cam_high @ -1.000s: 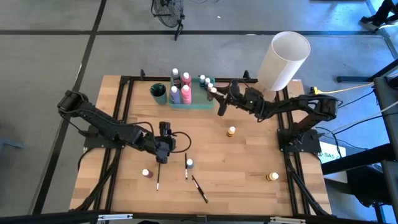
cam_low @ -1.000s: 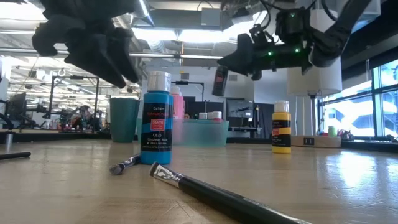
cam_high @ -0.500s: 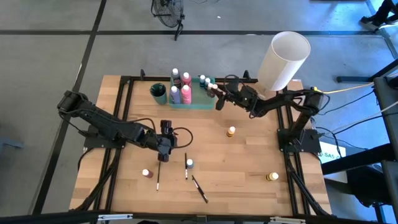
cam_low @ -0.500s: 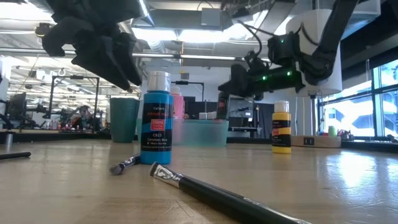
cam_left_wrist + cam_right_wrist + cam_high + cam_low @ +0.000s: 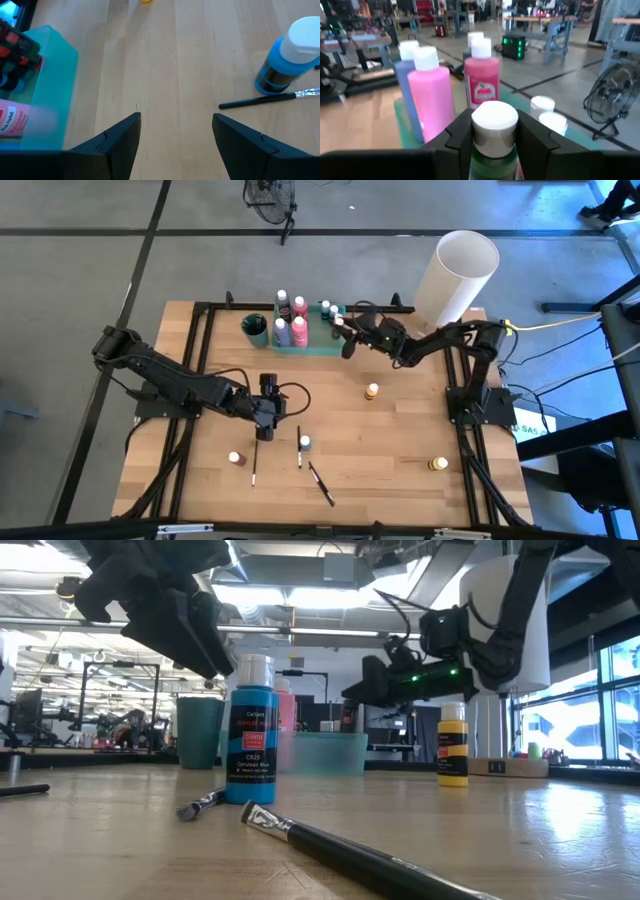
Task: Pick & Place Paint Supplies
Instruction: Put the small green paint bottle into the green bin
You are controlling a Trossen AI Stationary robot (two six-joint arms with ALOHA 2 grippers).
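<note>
Your right gripper [image 5: 492, 145] is clamped on a green paint bottle [image 5: 492, 160] by its neck, white cap up, so it rides upright toward the green tray [image 5: 318, 345] just ahead, where 2 pink bottles [image 5: 432, 95] and 1 purple one stand. Your left gripper [image 5: 175, 137] hovers over bare table [image 5: 175, 65] with its fingers apart. A blue bottle [image 5: 285, 62] and a paintbrush [image 5: 265, 99] lie just beyond it.

I saw even overhead light on the table [image 5: 400, 440], shadows faint. At table height, ceiling strips and right-hand windows glared, silhouetting both arms. Just past my right fingers [image 5: 535, 142] the pink bottle [image 5: 435, 100] was sharp, while the room behind blurred.
</note>
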